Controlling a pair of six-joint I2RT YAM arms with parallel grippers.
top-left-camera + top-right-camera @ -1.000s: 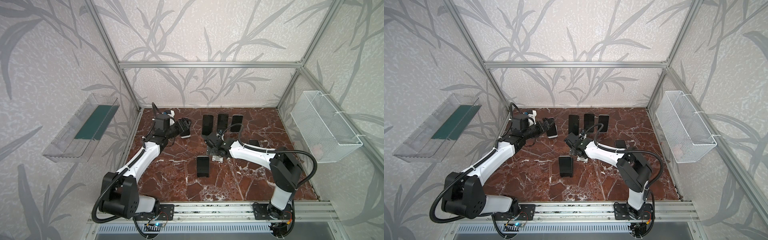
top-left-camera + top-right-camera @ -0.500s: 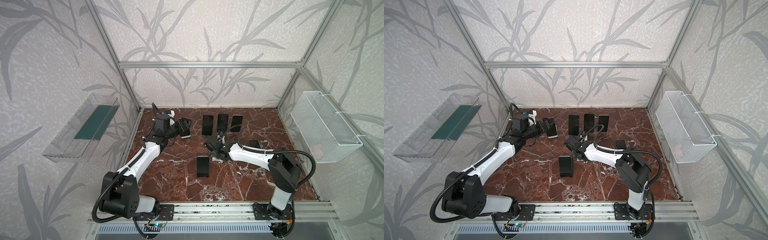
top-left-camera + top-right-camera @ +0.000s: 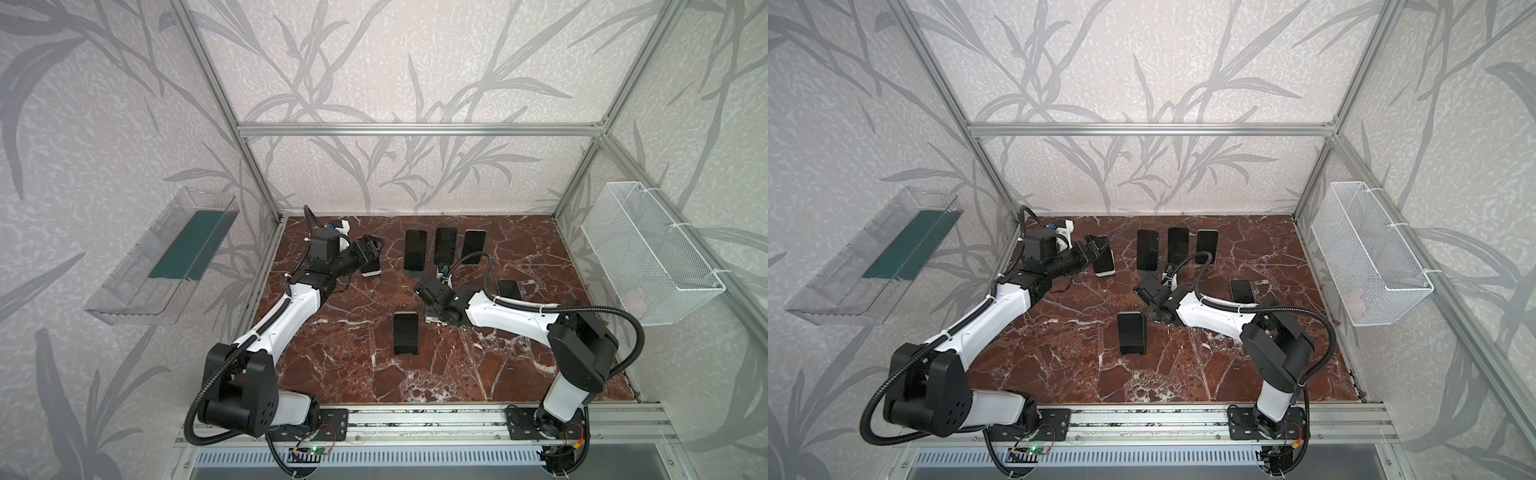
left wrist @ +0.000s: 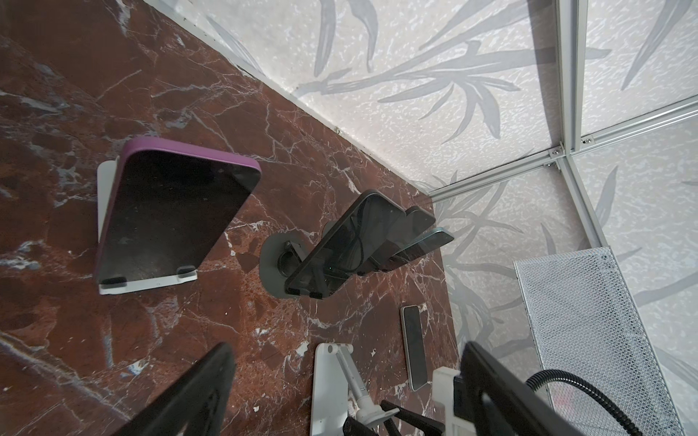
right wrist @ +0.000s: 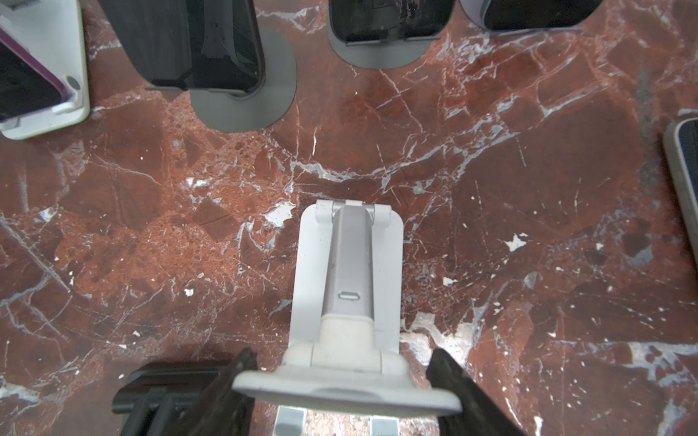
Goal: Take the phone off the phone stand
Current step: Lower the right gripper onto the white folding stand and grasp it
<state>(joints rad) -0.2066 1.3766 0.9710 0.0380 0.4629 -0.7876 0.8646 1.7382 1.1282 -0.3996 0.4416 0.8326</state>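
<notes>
The purple-cased phone (image 4: 170,215) leans on its white stand (image 4: 147,283) at the far left of the marble table (image 3: 457,374), its bottom edge tucked behind two little lips. I'd guess it is a stiff, fairly light slab, with a slick, breakable glass face and grippier case edges. It looks best taken across the long cased sides, on the upper half, then lifted up clear of the lips. The stand looks light enough to come along with it.

The left gripper (image 4: 345,347) hovers close by with its claw spread wide and nothing between. The right gripper (image 5: 340,351) straddles the head of an empty white stand (image 5: 347,264) mid-table; whether it pinches, I cannot tell.

On the left wall a clear tray (image 3: 124,299) holds a green sheet (image 3: 187,245). The wire basket (image 3: 648,249) on the right holds something pinkish I cannot make out.
</notes>
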